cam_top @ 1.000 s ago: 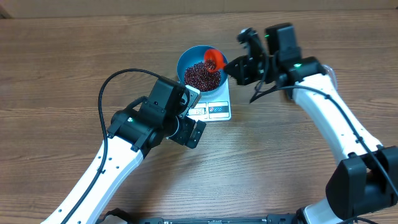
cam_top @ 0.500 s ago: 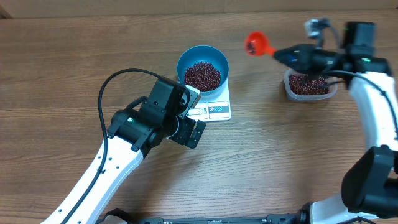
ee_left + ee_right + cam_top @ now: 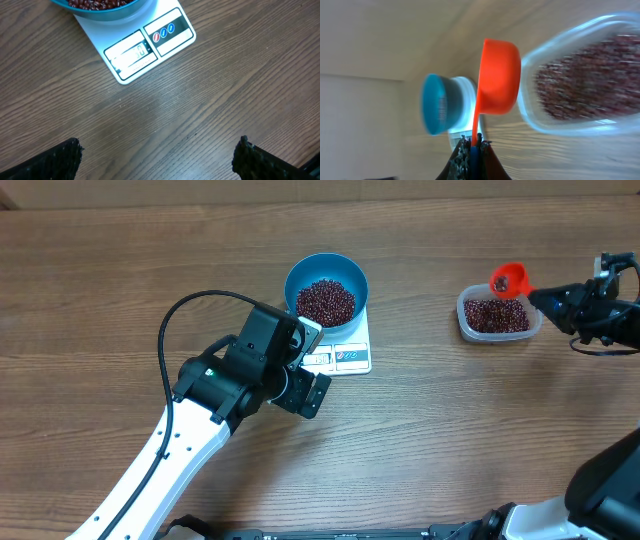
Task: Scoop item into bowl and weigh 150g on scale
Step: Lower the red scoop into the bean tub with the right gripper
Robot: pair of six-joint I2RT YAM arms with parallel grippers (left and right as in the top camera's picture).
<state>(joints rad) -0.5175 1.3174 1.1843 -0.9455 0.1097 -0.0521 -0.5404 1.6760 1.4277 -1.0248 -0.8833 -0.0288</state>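
Observation:
The blue bowl [image 3: 326, 264] stands on the white scale [image 3: 350, 357], filled with dark red beans [image 3: 325, 301]. My left gripper [image 3: 305, 388] hovers open just in front of the scale's display edge, nothing between its fingers. In the left wrist view the scale [image 3: 131, 52] and the bowl's lower wall [image 3: 107, 12] lie beyond the gripper [image 3: 157, 160]. At far right my right gripper [image 3: 545, 298] is shut on the handle of an orange scoop [image 3: 510, 279], whose cup hangs over the far rim of a clear tub [image 3: 463, 320]. The right wrist view shows the scoop [image 3: 497, 82] side-on, gripper [image 3: 474, 145] clamped on its handle.
The clear plastic tub [image 3: 530, 112] holds more beans [image 3: 496, 315] to the right of the scale. The left arm's black cable [image 3: 185, 310] loops over the table to the left of the bowl. The blue bowl [image 3: 437, 105] shows blurred behind the scoop.
My right arm has swung right, carrying the scoop from over the bowl to above the tub. The left arm has not moved.

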